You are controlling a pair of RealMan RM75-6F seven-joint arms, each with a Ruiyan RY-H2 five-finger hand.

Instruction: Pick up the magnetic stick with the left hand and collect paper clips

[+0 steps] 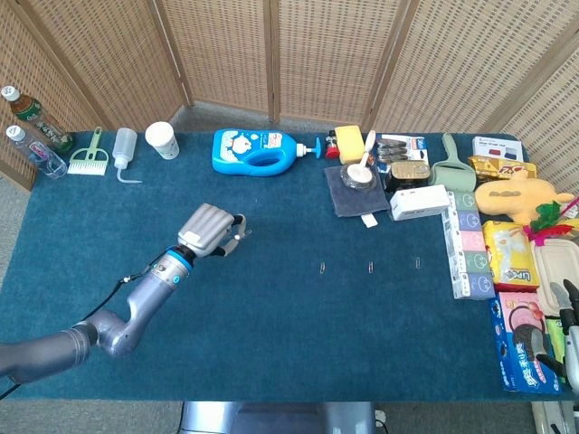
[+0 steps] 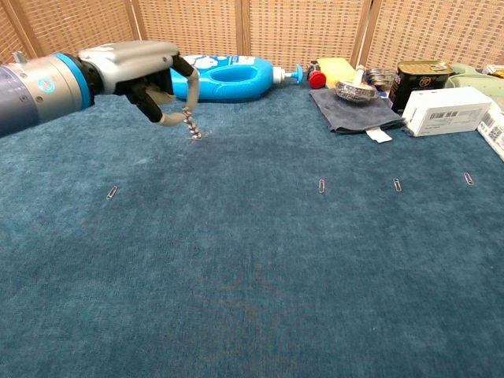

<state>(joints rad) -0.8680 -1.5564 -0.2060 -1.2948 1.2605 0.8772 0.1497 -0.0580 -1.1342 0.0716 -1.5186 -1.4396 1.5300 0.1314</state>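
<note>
My left hand [image 1: 206,231] [image 2: 140,72] is raised above the blue table at the left and grips the magnetic stick [image 2: 187,116]. Most of the stick shows below the fingertips. A small bunch of paper clips [image 2: 194,132] clings to its lower tip, clear of the cloth. Loose paper clips lie on the table: one [image 2: 112,192] below the hand, and three in a row to the right [image 2: 321,186] [image 2: 398,185] [image 2: 468,179], the same three in the head view [image 1: 322,268] [image 1: 370,267] [image 1: 417,263]. My right hand [image 1: 563,325] shows only as dark, spread fingers at the right edge, holding nothing.
A blue detergent bottle [image 2: 228,77], paper cup [image 2: 110,66] and squeeze bottle [image 2: 66,77] stand along the back behind the left hand. A grey cloth with a bowl [image 2: 352,106], a white box [image 2: 449,110] and several packages [image 1: 511,258] crowd the back right and right edge.
</note>
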